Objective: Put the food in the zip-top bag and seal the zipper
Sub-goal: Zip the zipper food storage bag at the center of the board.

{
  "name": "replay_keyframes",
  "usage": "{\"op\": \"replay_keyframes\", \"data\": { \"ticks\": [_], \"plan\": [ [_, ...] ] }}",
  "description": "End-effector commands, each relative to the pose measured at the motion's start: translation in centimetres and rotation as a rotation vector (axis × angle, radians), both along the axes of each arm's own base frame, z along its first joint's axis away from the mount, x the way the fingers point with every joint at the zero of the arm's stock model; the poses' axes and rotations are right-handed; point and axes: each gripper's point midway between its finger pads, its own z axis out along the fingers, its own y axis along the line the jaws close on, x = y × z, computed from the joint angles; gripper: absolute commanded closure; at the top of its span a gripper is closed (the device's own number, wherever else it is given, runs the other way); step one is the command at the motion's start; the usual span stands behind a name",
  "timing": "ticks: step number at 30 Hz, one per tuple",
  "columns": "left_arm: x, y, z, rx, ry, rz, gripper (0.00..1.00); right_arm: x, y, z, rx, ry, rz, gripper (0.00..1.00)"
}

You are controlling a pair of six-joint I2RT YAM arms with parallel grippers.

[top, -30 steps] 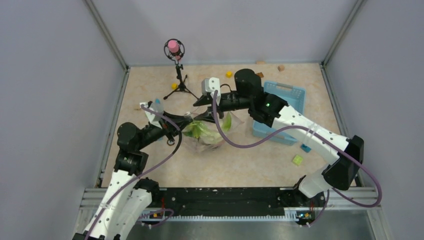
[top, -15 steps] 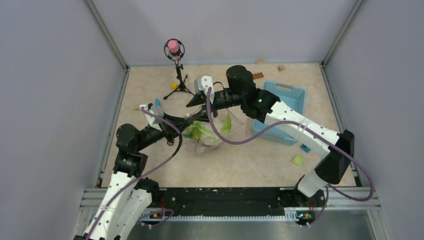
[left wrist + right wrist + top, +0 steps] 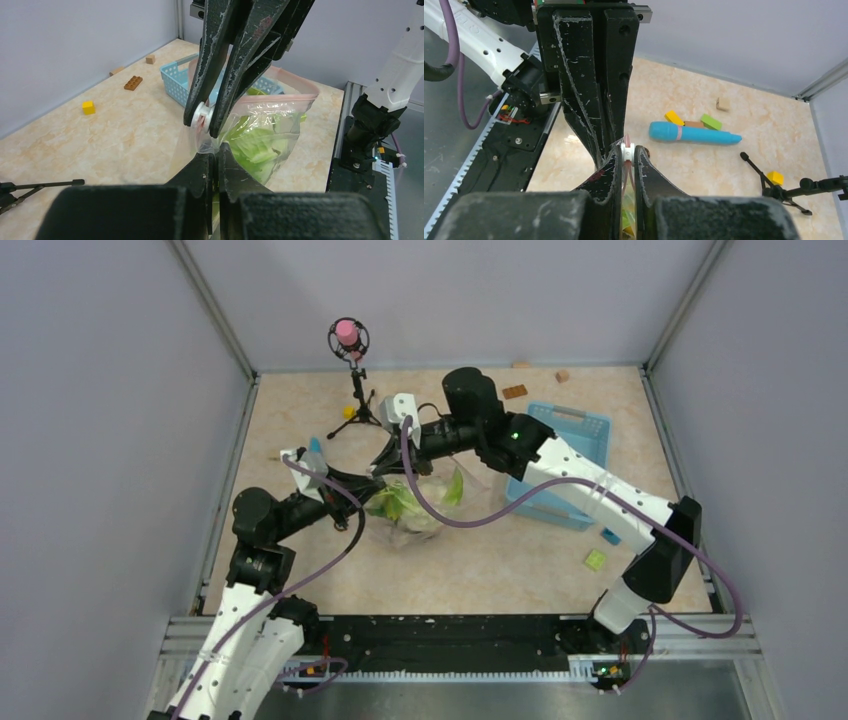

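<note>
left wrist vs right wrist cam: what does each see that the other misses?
Left wrist only: the full body of the zip-top bag with leafy greens inside, the blue basket, and a brown block.

Right wrist only: a blue tube on the table with small blocks beside it.

Both: the left claw and right claw meeting tip to tip, shut on the bag's top edge, with a white round piece at the right claw's tips.
</note>
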Motion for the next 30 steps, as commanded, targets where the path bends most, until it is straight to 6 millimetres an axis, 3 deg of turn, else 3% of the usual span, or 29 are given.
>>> {"op": "replay_keyframes", "data": {
  "ticks": [1,2,3,4,5,8,10,16,20,23,25,26,30],
  "plan": [
    [-0.7,0.0,1.9,-0.001,-0.111,-0.020,1.00,-0.8,0.4,2.1,0.036,-0.039,0.037,1.00],
    [-0.8,-0.1,1.9,0.007,-0.122,-0.034,0.92,-0.9,0.4,2.7,0.048,-0.037,0.035,1.00],
    [-1.0,-0.3,1.9,0.018,-0.135,-0.050,0.77,-0.7,0.6,3.1,0.055,-0.020,0.012,1.00],
    [-1.3,-0.4,2.0,0.037,-0.163,-0.068,0.53,-0.6,0.7,3.7,0.061,0.000,-0.007,1.00],
    [-1.7,-0.5,1.9,0.061,-0.190,-0.091,0.43,-0.7,0.6,4.1,0.062,0.013,-0.007,1.00],
    [-1.8,-0.4,2.1,0.087,-0.245,-0.091,0.33,-1.3,0.4,4.6,0.047,0.033,0.010,1.00],
    [-1.6,-0.4,2.5,0.082,-0.268,-0.086,0.31,-1.4,0.4,4.3,0.032,0.042,0.014,1.00],
    [-0.8,-0.9,3.5,0.080,-0.255,-0.115,0.33,-1.5,0.4,3.8,0.023,0.040,0.026,1.00],
    [0.6,-1.0,3.5,0.075,-0.212,-0.099,0.42,-1.9,0.3,4.0,0.028,0.040,0.045,1.00],
    [0.7,-1.4,3.5,0.081,-0.202,-0.135,0.66,-1.9,0.3,4.2,0.030,0.041,0.046,1.00],
    [0.7,-1.5,3.4,0.084,-0.196,-0.146,0.95,-1.8,0.3,4.0,0.026,0.041,0.038,1.00],
    [0.7,-1.5,3.5,0.083,-0.199,-0.146,1.00,-1.7,0.3,4.0,0.025,0.038,0.033,1.00],
    [0.3,-1.5,3.3,0.080,-0.213,-0.154,1.00,-0.8,0.1,3.4,0.002,0.020,-0.016,1.00]
  ]
}}
